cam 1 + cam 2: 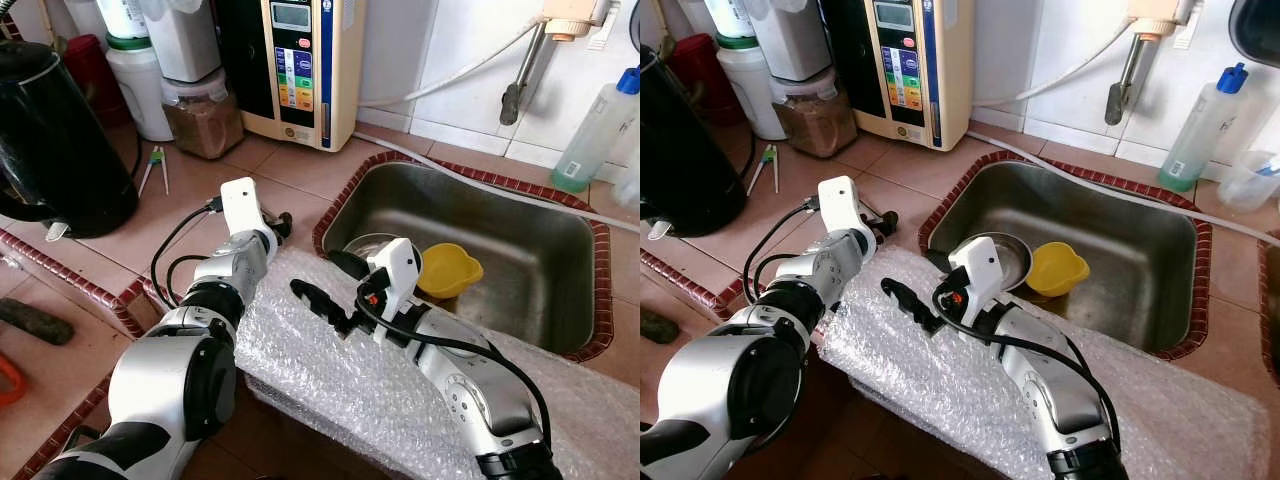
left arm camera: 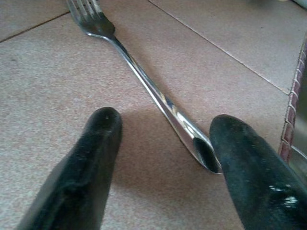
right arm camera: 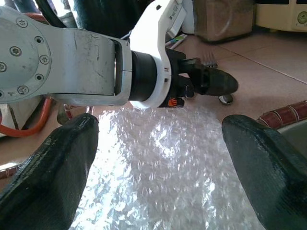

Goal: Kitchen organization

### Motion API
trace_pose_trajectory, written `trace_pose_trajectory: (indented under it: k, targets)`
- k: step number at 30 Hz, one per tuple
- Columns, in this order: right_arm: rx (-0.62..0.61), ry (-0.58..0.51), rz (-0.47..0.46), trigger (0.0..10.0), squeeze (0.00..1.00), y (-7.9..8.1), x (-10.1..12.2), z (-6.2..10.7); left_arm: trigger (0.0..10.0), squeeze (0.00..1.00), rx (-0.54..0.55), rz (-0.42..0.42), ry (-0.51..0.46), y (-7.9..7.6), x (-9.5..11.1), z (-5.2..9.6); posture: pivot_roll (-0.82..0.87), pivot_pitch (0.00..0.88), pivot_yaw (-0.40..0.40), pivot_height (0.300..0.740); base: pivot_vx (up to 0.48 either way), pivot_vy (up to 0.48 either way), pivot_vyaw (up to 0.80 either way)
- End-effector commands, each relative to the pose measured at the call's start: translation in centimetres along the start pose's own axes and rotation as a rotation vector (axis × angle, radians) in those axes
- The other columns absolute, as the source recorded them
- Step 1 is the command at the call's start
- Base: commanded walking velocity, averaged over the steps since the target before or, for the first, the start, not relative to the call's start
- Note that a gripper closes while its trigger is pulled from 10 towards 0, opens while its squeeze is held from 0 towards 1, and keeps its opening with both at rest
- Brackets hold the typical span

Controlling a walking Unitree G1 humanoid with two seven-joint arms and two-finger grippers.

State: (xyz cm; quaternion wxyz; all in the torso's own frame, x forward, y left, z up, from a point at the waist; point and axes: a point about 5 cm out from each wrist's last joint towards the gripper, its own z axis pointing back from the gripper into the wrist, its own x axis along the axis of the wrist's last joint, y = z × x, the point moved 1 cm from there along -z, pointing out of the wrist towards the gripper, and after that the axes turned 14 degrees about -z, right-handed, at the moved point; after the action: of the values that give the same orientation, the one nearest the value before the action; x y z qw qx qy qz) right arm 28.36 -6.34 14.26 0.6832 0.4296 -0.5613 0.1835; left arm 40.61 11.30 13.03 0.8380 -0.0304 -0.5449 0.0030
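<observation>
A steel fork lies flat on the tiled counter just left of the sink. My left gripper is open, low over the tile, and the fork's handle end lies between its fingers, close to one fingertip. From the head, this gripper sits at the sink's left corner. My right gripper is open and empty above a sheet of bubble wrap, pointing toward the left wrist.
The steel sink holds a yellow cup and a steel bowl. A black kettle, a brown-filled jar and a beige appliance stand behind. A clear bottle stands at the back right.
</observation>
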Motion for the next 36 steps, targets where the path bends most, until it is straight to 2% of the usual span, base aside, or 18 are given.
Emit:
trace_pose_trajectory:
  k: [1, 9, 19, 26, 32, 36]
  targets:
    - [0.023, 0.004, 0.011, 10.0, 1.00, 0.4, 0.3, -0.1, 0.0, 0.00, 0.051, 0.007, 0.127, 1.8, -3.5, 0.1, -0.09, 0.049, 0.054, 0.740, 0.000, 0.000, 0.00]
    - [0.022, 0.007, 0.014, 10.0, 1.00, 0.1, 0.5, -0.2, 0.0, 0.00, 0.086, -0.035, 0.158, 3.4, -4.7, 0.3, -0.07, 0.050, 0.058, 0.740, 0.000, 0.000, 0.00]
    - [0.022, 0.009, 0.016, 10.0, 0.98, 0.0, 0.5, -0.3, 0.0, 0.00, 0.107, -0.131, 0.181, 5.3, -5.6, 0.5, -0.06, 0.051, 0.065, 0.740, 0.000, 0.000, 0.00]
    - [0.014, 0.013, 0.022, 10.0, 0.96, -0.4, 0.6, -0.2, 0.0, 0.00, 0.125, -0.136, 0.201, 6.9, -6.7, 0.9, -0.05, 0.056, 0.062, 0.740, 0.000, 0.000, 0.00]
    - [0.009, 0.018, 0.031, 10.0, 0.95, -0.7, 0.8, -0.3, 0.0, 0.00, 0.099, -0.145, 0.215, 7.5, -7.8, 1.3, -0.03, 0.059, 0.056, 0.740, 0.000, 0.000, 0.00]
    - [0.006, 0.019, 0.036, 10.0, 0.96, -0.9, 0.9, -0.4, 0.0, 0.00, 0.041, -0.191, 0.217, 7.4, -8.3, 1.6, -0.03, 0.059, 0.052, 0.740, 0.000, 0.000, 0.00]
